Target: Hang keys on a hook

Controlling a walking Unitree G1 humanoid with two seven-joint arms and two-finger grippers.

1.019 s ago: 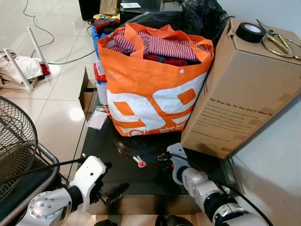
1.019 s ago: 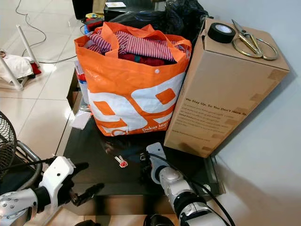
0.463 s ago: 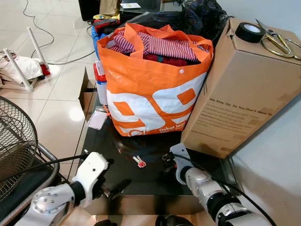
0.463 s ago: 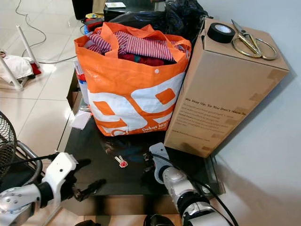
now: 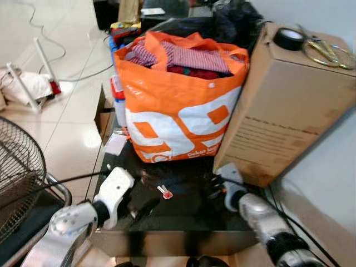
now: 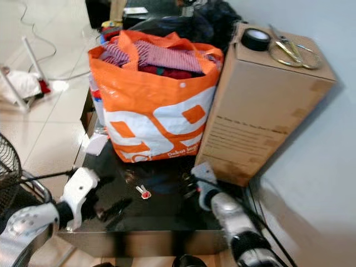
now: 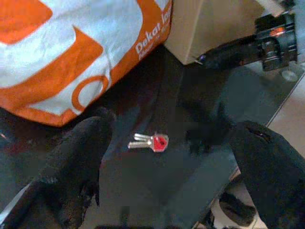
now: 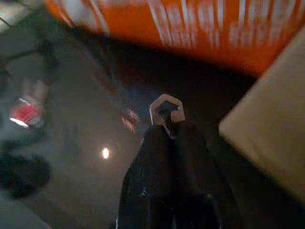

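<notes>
The keys (image 7: pixel 148 141), with their red tag, are lying flat on the dark glass desk (image 5: pixel 183 214), just in front of the orange bag (image 5: pixel 178 105) stuffed with striped clothes. Nothing is covering them. To the right of the keys a tall cardboard box (image 5: pixel 289 111) is standing beside the bag, carrying a roll of black tape (image 5: pixel 289 38) and scissors (image 5: pixel 328 53) on its top. A wire fan guard (image 5: pixel 19 172) is sitting to the left of the keys, off the desk.

I am holding my left tool (image 7: pixel 167 157) low over the desk, pointing at the keys, its fingers (image 7: pixel 78 162) spread wide with the keys beyond and below them, not touching. My right tool (image 8: pixel 174 126) is reaching in from the keys' right, near the box, fingers pressed together on a small white hexagonal ring (image 8: pixel 167 109).
</notes>
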